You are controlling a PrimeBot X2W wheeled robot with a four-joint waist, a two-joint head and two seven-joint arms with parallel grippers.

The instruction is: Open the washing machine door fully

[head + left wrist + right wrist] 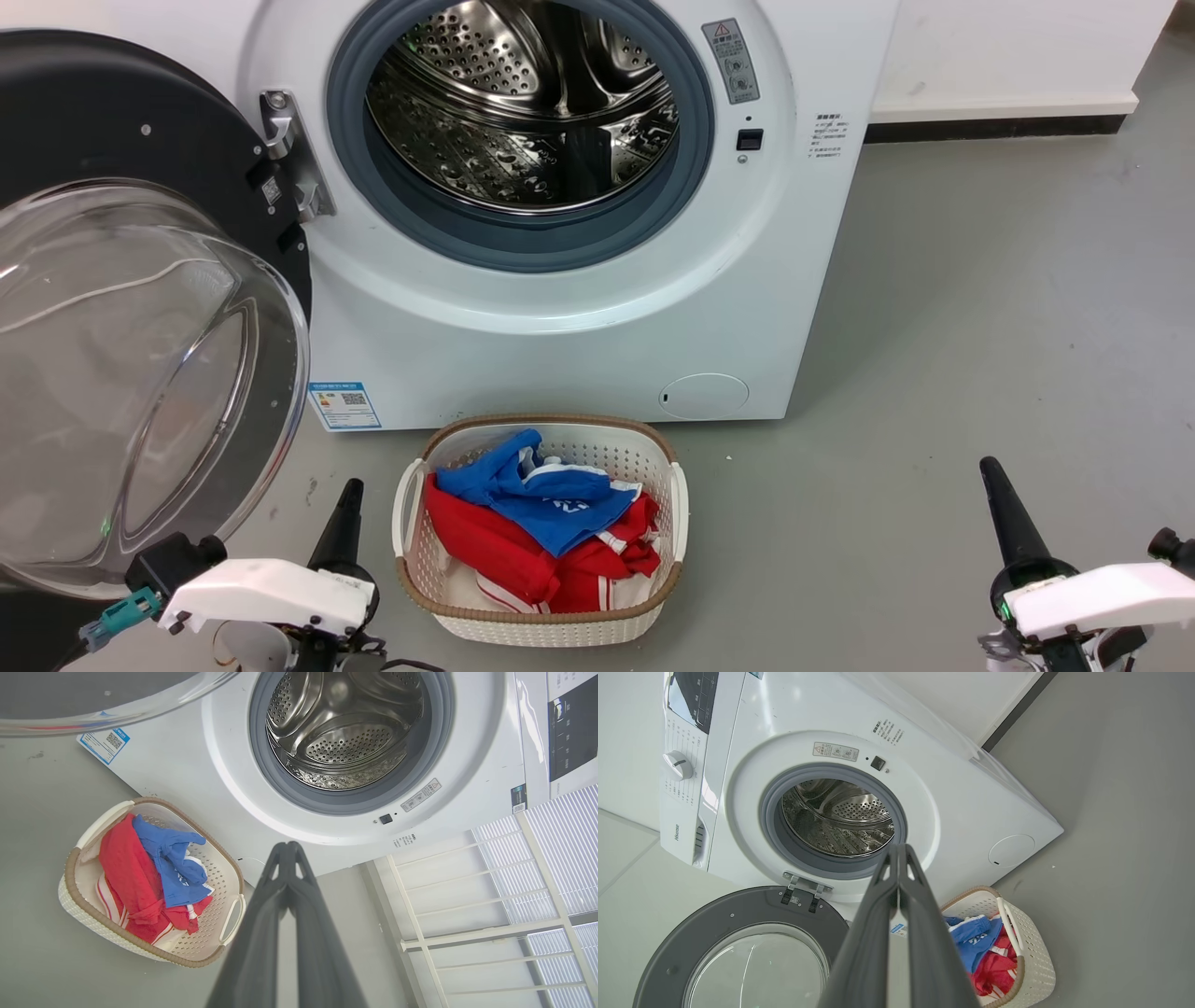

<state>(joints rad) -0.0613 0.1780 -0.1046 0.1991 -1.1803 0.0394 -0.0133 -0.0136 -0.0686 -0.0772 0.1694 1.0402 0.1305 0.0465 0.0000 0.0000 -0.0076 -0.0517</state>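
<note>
From the head view, the door (140,327) hangs at the left of the washing machine (560,345). It is swung wide on its hinge (289,154), with the clear glass bowl bulging towards the camera and the drum (523,103) fully exposed. A basket (541,422) of red and blue clothes (551,532) sits on the floor (980,327) just in front of the machine. The left gripper (347,495) is low, near the bottom edge of the glass but apart from it. The right gripper (997,481) is well off to the other side. Each shows as a single dark spike

In the left wrist view, the two fingers are pressed together at the tips with nothing between them. A curved strip of the door's glass crosses the top left corner, above the basket

In the right wrist view, this pair of fingers is also closed on nothing. The door lies at the lower left with its inner face showing: a dark ring around the glass, joined to the machine by the hinge

The door looks stiff and fairly heavy, and it can only move along the hinge's arc. Both the ring and the glass are probably slippery. The glass is the fragile part, so any last push is best made on the flat ring near the edge furthest from the hinge. To my eye the door is already about as open as it will go
</note>
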